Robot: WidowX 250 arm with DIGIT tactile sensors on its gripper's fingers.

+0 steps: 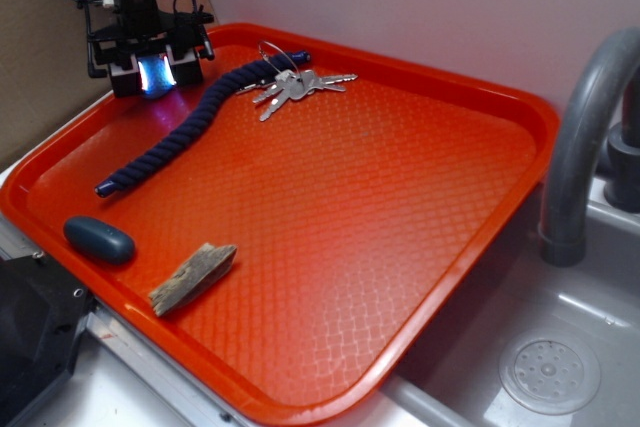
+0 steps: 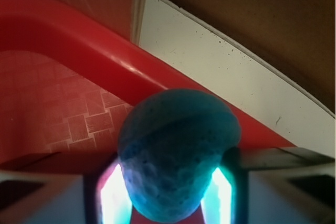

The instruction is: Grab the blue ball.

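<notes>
Blue ball sits squeezed between the 2 fingers of the gripper at the upper left of the frame, over the far left corner of the red tray. Clenched on it, the pincer needs only to lift. Close up, the ball looks light blue, finely dimpled, slightly squashed.

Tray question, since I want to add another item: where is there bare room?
The tray's middle and right side are bare, right of the keys and wood chip. The left is crowded: rope, pebble, and gripper with the blue ball.
</notes>
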